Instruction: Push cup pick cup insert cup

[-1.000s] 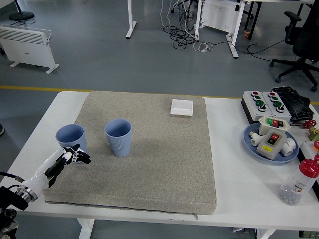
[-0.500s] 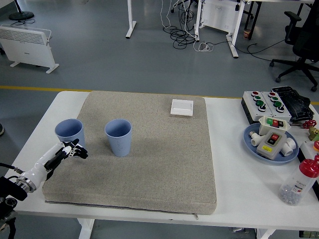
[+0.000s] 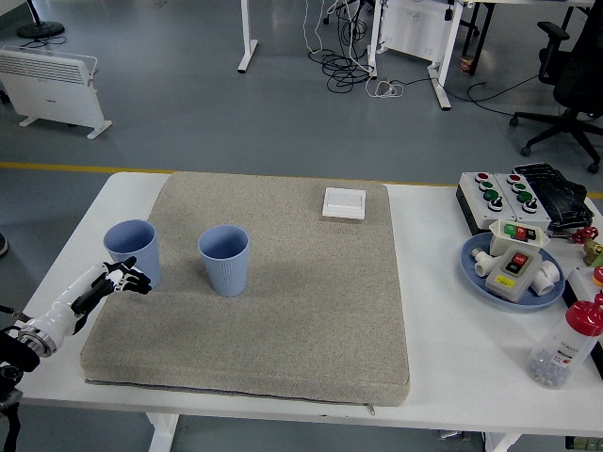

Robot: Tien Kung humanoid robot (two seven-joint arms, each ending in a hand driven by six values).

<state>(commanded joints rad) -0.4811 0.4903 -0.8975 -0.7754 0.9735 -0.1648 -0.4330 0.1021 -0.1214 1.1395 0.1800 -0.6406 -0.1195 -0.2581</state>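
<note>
A pale blue plastic cup point(image 3: 132, 250) stands at the left edge of the grey mat point(image 3: 283, 311), just past the left hand point(image 3: 121, 279), whose fingers look loosely spread and hold nothing. A second blue plastic cup point(image 3: 224, 258) stands further right of the fingers. A hard or high push could tip the near cup over.

left hand point(image 3: 124, 279) further back, leftward

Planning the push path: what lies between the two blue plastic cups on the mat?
Nothing: the head view shows only bare beige mat between the left blue cup and the right blue cup.
</note>
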